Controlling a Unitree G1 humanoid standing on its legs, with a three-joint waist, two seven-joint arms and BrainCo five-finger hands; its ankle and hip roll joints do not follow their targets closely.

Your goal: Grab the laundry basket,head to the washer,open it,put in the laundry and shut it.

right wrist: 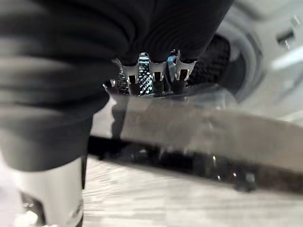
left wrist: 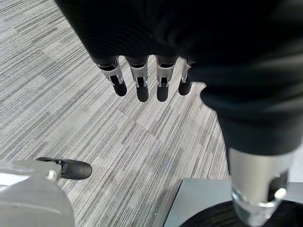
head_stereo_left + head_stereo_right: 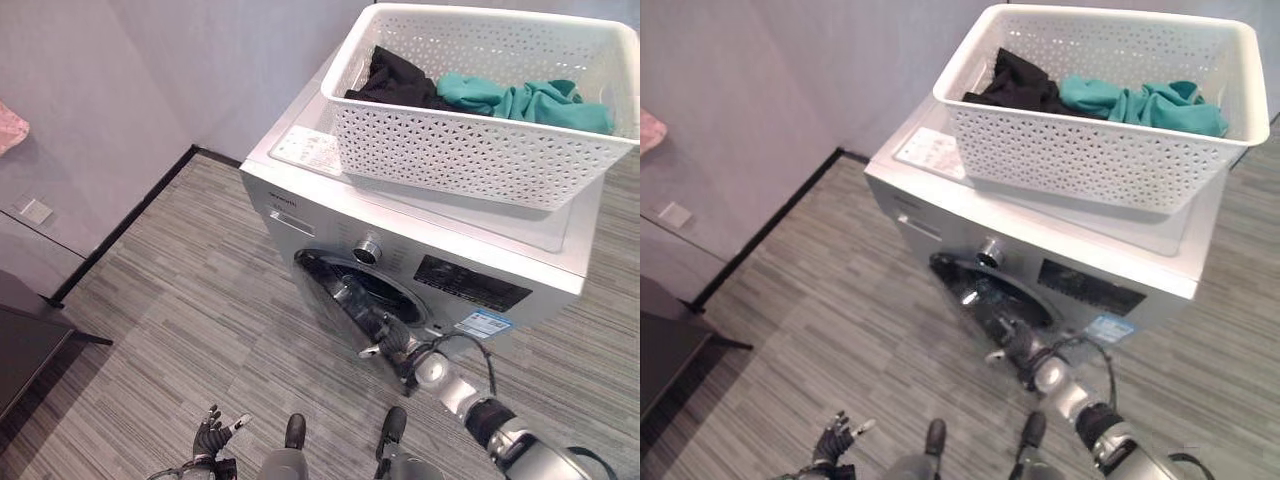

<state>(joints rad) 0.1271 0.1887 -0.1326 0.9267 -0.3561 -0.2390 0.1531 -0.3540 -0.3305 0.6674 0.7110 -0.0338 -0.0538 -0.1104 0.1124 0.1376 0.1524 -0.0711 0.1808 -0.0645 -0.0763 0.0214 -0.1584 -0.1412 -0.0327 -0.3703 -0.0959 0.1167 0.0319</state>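
Note:
A white perforated laundry basket (image 3: 470,150) stands on top of the silver front-loading washer (image 3: 300,200). In it lie a black garment (image 3: 395,80) and a teal garment (image 3: 530,100). The washer's round door (image 3: 345,290) is partly swung out from the dark drum opening. My right hand (image 3: 395,345) is at the door's lower edge; in the right wrist view its fingers (image 1: 154,75) hook over the door's rim (image 1: 213,127). My left hand (image 3: 210,435) hangs low near the floor, its fingers (image 2: 141,80) straight and holding nothing.
The washer stands in a corner of grey walls with a black baseboard (image 3: 130,225). A dark low piece of furniture (image 3: 25,350) is at the left, with a pink cloth (image 3: 10,125) above it. Grey striped floor (image 3: 200,320) lies in front of the washer.

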